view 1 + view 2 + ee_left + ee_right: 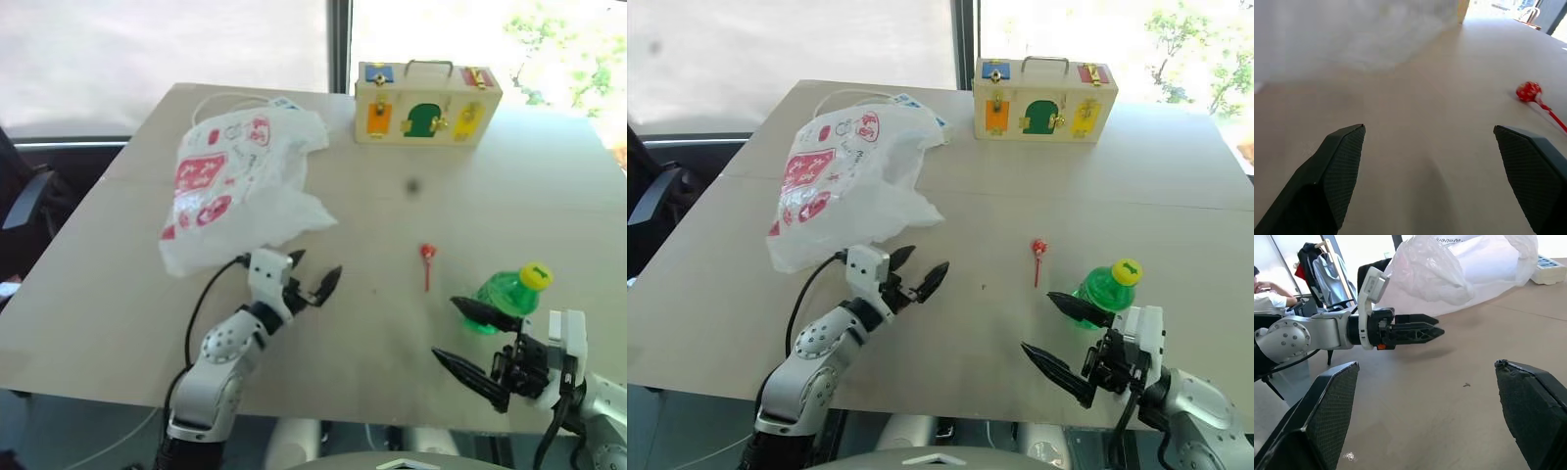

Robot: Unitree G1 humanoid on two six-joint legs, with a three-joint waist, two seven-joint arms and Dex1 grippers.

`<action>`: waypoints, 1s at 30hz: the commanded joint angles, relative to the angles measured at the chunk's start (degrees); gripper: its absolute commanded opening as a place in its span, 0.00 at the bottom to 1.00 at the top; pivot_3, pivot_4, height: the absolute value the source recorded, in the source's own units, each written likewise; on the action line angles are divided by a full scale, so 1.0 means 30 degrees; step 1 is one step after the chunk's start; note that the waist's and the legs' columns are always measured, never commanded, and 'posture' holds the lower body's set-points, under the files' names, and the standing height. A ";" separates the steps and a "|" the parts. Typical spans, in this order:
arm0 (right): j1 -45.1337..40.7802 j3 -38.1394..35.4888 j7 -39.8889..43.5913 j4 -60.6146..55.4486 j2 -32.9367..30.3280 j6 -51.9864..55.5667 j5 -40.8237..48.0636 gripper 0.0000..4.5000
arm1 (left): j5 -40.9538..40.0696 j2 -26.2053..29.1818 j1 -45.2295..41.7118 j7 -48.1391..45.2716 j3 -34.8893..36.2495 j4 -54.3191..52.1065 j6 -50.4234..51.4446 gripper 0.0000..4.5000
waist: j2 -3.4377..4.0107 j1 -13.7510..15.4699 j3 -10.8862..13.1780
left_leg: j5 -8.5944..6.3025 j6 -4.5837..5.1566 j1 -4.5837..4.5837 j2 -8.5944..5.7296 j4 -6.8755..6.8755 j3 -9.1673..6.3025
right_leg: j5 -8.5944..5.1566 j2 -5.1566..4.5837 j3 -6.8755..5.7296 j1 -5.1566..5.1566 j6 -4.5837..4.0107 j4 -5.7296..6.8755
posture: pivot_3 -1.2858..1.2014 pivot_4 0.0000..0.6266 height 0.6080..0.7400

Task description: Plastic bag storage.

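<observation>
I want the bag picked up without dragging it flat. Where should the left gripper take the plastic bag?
Probably the bunched, raised fold at the near edge of the plastic bag, approached level from the robot's side by the open left gripper. That crumpled edge stands off the table, so fingers could close across it.

You can read nothing for certain here: the plastic bag (240, 181) just beyond your left claw (313, 277) carries red printed panels and cartoon marks, and a dark line of lettering near its top edge, all too small or cut off to make out.
</observation>
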 commanded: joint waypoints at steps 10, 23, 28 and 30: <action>-0.0654 0.0402 -0.0003 -0.0210 0.0074 -0.0285 -0.0185 1.00 | 0.3377 -0.2783 -0.5486 0.2527 0.0237 0.3471 -0.6469 0.99 | -0.0003 0.0035 0.0001 | 0.0052 0.0088 -0.0108 -0.0025 0.0071 -0.0086 | 0.0012 0.0027 -0.0116 -0.0014 0.0020 -0.0005 | 0.52 0.24 0.93; -0.1579 0.0552 -0.0058 0.0225 0.0192 -0.0171 -0.0382 1.00 | -0.1712 0.0693 0.1115 0.0434 0.4164 -0.4034 -0.2579 0.99 | 0.0023 -0.0041 0.0009 | 0.0059 0.0059 -0.0173 -0.0003 0.0083 -0.0242 | 0.0015 0.0042 -0.0261 -0.0021 0.0026 -0.0003 | 0.52 0.24 0.93; -0.2029 0.0916 -0.0087 0.0453 0.0318 -0.0131 -0.0471 1.00 | -0.3044 0.3115 0.4901 -0.1811 0.6479 -0.3350 -0.1811 0.99 | 0.0037 -0.0079 0.0010 | 0.0022 -0.0032 -0.0160 -0.0005 0.0086 -0.0245 | 0.0011 0.0030 -0.0259 -0.0014 0.0018 -0.0002 | 0.52 0.24 0.93; -0.2182 0.1131 -0.0096 0.0506 0.0341 -0.0115 -0.0537 1.00 | -0.2719 0.3382 0.5681 -0.2383 0.6393 -0.2789 -0.2359 0.99 | 0.0041 0.0034 0.0014 | 0.0021 -0.0032 -0.0168 -0.0028 0.0087 -0.0243 | 0.0011 -0.0001 -0.0261 -0.0014 0.0017 -0.0004 | 0.52 0.24 0.93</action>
